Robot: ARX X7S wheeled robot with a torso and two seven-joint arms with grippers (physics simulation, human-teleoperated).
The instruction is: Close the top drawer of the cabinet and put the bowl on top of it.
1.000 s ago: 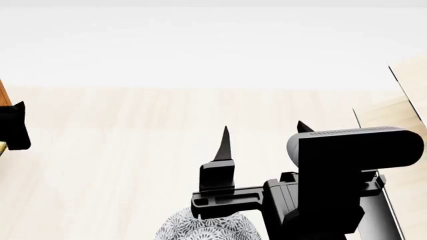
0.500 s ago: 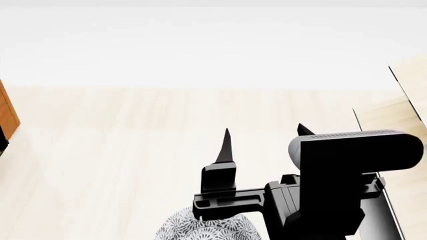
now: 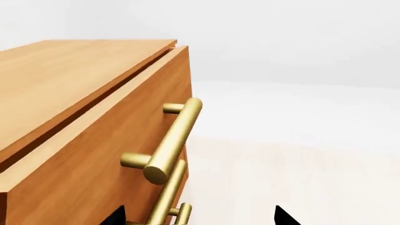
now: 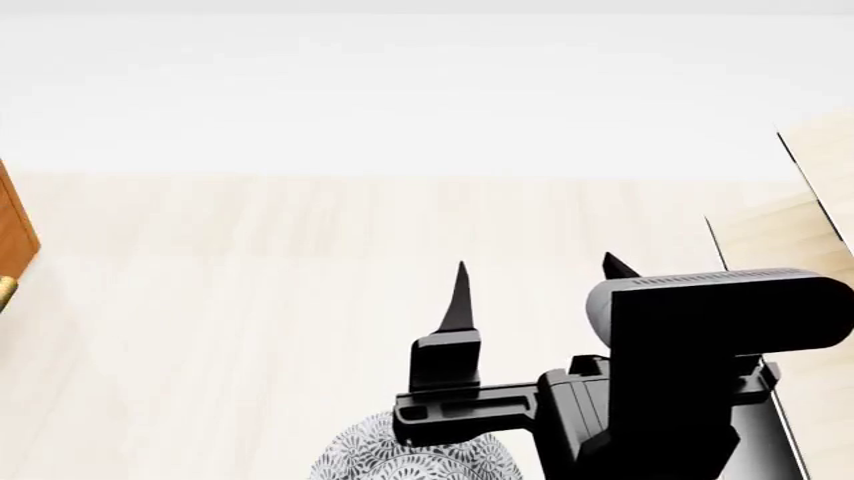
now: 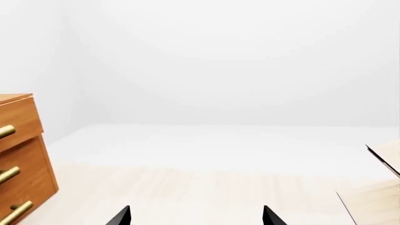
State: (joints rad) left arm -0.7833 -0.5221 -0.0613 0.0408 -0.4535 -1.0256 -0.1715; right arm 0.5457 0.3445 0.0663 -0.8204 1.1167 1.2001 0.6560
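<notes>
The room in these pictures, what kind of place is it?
Probably a bare simulated room, not a real home. The walls are plain white, the pale wood floor carries little, and the only furniture clearly seen is an orange-brown cabinet with brass handles, plus a patterned bowl near the right gripper.

right end effector (image 4: 534,285) — sitting low-centre in head view, fingers spread apart, pointing forward | left end effector (image 3: 198,218) — only two dark fingertips showing in wrist view, gaping apart
</notes>
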